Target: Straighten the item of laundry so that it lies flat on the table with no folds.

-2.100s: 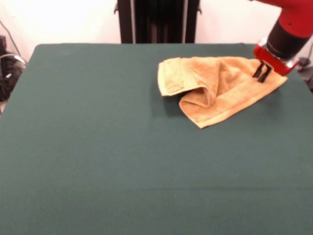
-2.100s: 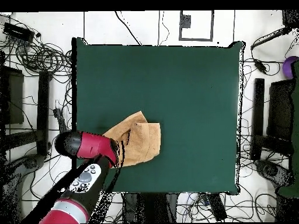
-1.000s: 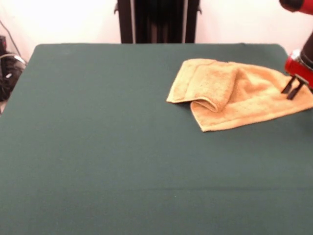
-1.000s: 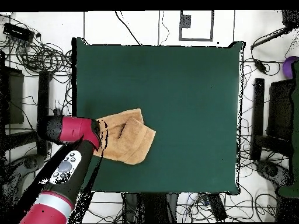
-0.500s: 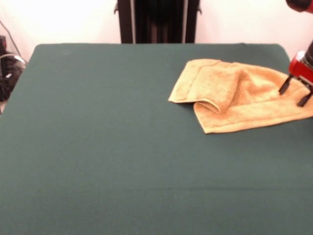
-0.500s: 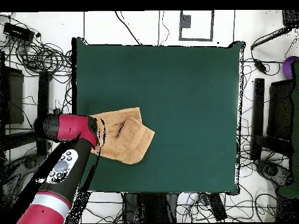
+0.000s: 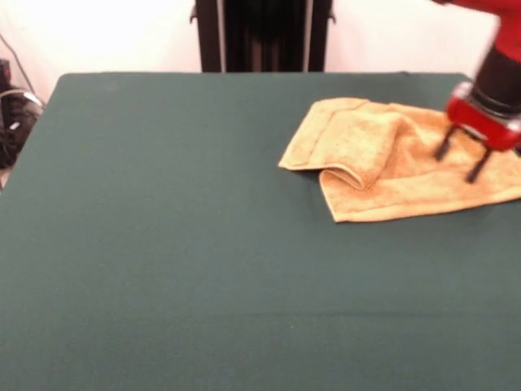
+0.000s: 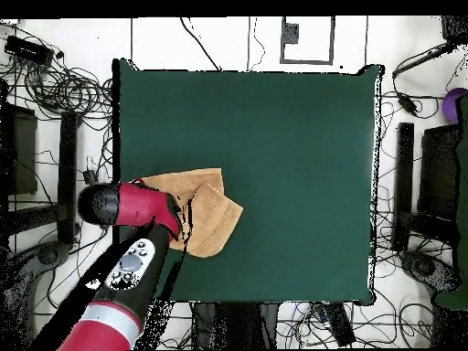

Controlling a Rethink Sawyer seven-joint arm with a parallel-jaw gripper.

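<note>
**Towel partly folded at the table's edge, gripper spread above it**

Though most of the dark green table (image 7: 163,244) lies bare in the front view, the towel (image 7: 391,167) sits in its far right part, close to the right edge. Nearest the camera is the towel's long lower hem, which runs from a corner at centre-right out to the picture's right border, rising slightly as it goes. The long axis thus lies roughly across the table, left to right. Just behind that hem, at the towel's left end, a flap is doubled over, forming a rounded fold with a shadowed lip; a flat woven band shows along the short left edge. Farther back the cloth lies fairly flat but rumpled.

Over the towel's right part hangs the gripper (image 7: 458,159), its two dark fingers (image 7: 443,145) set clearly apart, nothing between them. Whether the tips touch the cloth I cannot tell.

From overhead, the towel (image 8: 206,210) lies near the table's (image 8: 274,119) left edge, with the arm's red and black body covering part of it, and its free end is a folded corner pointing down and right. The gripper (image 8: 186,228) shows here only as thin dark lines beside the red housing. Cables and equipment ring the table here.
</note>
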